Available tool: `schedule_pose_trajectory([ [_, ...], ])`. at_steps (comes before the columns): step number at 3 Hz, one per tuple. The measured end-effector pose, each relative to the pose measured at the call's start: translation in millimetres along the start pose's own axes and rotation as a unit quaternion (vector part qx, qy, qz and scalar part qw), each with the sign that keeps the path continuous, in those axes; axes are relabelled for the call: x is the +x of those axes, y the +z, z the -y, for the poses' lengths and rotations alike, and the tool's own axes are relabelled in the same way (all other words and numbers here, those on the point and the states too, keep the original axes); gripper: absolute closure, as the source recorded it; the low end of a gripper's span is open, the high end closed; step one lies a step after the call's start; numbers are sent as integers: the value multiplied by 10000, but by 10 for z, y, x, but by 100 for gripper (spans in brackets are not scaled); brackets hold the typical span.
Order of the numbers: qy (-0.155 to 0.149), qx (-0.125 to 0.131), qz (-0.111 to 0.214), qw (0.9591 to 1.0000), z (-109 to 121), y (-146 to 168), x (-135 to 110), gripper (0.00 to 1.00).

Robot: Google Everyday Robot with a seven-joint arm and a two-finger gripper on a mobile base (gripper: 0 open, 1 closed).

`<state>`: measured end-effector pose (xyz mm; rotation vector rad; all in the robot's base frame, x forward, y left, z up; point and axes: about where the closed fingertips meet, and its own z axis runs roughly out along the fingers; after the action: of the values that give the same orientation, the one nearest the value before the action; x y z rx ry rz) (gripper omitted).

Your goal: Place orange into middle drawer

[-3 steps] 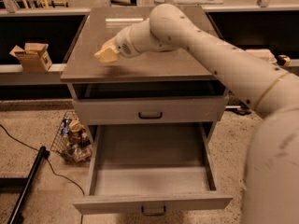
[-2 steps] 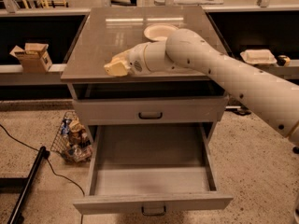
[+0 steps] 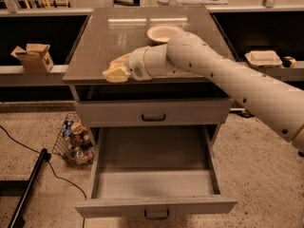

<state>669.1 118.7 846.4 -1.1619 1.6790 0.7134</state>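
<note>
My gripper hangs over the front left edge of the grey cabinet top, above and left of the open drawer. It is closed around the orange, of which only a small orange patch shows. The middle drawer is pulled out wide towards me, and its plain grey inside holds nothing. The drawer front one level higher is shut.
A white bowl sits on the cabinet top behind my arm. A wire basket of clutter and a black pole with a cable lie on the floor at left. A cardboard box and a white container rest on the side shelves.
My gripper has moved forward from the middle of the cabinet top to its front left edge and sits lower. The bowl has come into view behind the arm.
</note>
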Motion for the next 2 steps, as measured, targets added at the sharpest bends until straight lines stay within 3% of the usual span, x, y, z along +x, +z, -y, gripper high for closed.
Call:
schedule_pose_trajectory([
  [1, -283, -345, 99, 9990, -358, -95, 165, 100],
  [2, -265, -471, 243, 9982, -679, -314, 490, 100],
])
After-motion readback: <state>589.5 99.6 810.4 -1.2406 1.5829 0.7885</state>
